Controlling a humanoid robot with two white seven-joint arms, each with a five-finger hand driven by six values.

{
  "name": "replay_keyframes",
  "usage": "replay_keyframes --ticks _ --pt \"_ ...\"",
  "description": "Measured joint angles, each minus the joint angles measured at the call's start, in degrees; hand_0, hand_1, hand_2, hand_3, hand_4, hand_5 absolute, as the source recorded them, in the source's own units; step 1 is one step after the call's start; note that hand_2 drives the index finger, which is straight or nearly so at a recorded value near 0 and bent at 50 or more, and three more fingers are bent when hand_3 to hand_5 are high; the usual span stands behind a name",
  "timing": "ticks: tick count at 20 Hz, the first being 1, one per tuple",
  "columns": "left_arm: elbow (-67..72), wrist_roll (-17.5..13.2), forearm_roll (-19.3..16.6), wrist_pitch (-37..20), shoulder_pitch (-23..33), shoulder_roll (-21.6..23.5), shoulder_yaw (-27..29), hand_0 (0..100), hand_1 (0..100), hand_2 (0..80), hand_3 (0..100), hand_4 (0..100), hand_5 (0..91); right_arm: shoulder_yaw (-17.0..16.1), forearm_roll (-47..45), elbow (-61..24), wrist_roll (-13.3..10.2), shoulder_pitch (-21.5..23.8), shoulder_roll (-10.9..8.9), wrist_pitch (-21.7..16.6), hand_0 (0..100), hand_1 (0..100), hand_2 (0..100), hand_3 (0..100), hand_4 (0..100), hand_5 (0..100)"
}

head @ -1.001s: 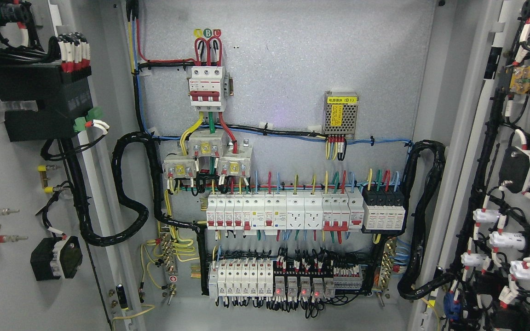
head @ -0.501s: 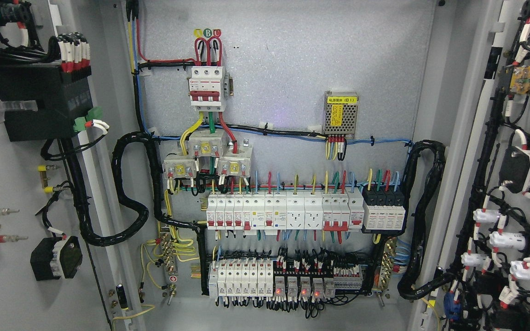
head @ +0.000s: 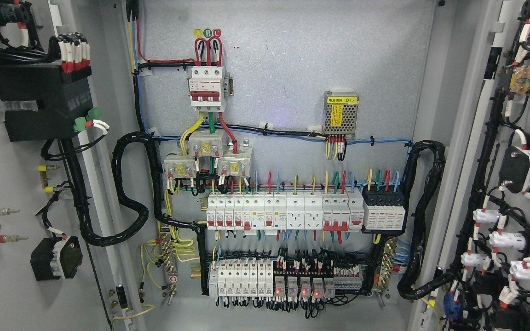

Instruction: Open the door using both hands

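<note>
Nothing moves since earlier frame: left door (head: 12,184), right door (head: 522,184) swung wide. Neither my hands nor fingers visible, state unknown. Risk: blind reach snagging door wiring (head: 481,165).

A: State of the doors?

B: Both stand swung wide open, inner faces toward the camera. Left door (head: 12,193): grey panel at the picture's left edge, carrying a black box high up, black cable bundles running down it, and a small black-and-white unit lower down.

A: And the other?

B: Right door (head: 522,184): grey panel at the right edge, crowded with black wiring, white cylindrical parts with red-and-white sleeves, and a yellow component near the top.

A: Between them?

B: The cabinet interior (head: 292,69) is fully exposed: grey back plate, rows of white breakers, coloured wires, three small red lights along the bottom row.
</note>
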Motion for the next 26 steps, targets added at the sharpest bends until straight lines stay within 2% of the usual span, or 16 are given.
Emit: replay_keyframes --ticks 9,14,20,26 --pt "0.03 -0.70 2.66 5.48 -1.14 -0.82 6.02 29 0 2.7 3 3 0.0 -1.38 -0.19 0.37 0.13 0.41 -0.10 -3.36 22 0 0 0 0 0" --pt "0.37 -3.47 4.27 8.17 -2.21 -0.95 9.88 29 0 2.7 3 3 0.0 -1.83 -0.39 0.46 0.15 0.47 -0.13 -5.06 22 0 0 0 0 0" --pt "2.00 -7.50 8.59 10.63 -3.03 0.21 15.61 29 0 2.7 3 4 0.0 -2.17 -2.91 0.61 0.21 0.56 -0.30 -5.43 22 0 0 0 0 0" --pt "6.20 -8.75 11.98 11.06 -4.88 3.86 19.85 29 0 2.7 3 4 0.0 -3.20 -4.99 0.72 0.39 0.69 -0.83 -5.31 22 0 0 0 0 0"
